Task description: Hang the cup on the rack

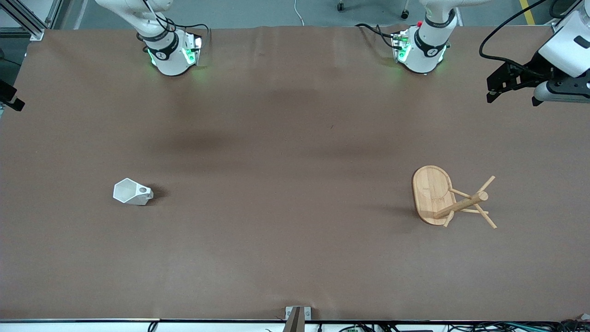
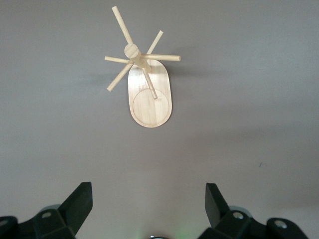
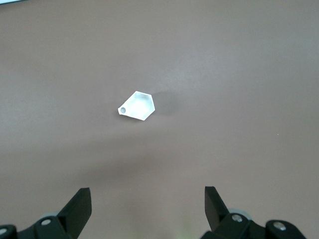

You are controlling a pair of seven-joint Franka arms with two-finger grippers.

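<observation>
The white faceted cup (image 1: 132,192) sits on the brown table toward the right arm's end, its holed handle part turned toward the rack; it also shows as the cup (image 3: 136,106). Toward the left arm's end, the bamboo rack (image 1: 465,203) stands upright on its oval base (image 1: 429,186), with thin pegs spread from the post. My left gripper (image 1: 513,99) hangs open high over that end of the table and looks down on the rack (image 2: 147,94). My right gripper (image 3: 148,199) is open high above the cup, with nothing between its fingers.
Both arm bases (image 1: 168,53) (image 1: 421,48) stand along the table's edge farthest from the front camera. A small metal bracket (image 1: 298,314) and cables sit at the nearest edge. Bare brown table (image 1: 286,193) lies between cup and rack.
</observation>
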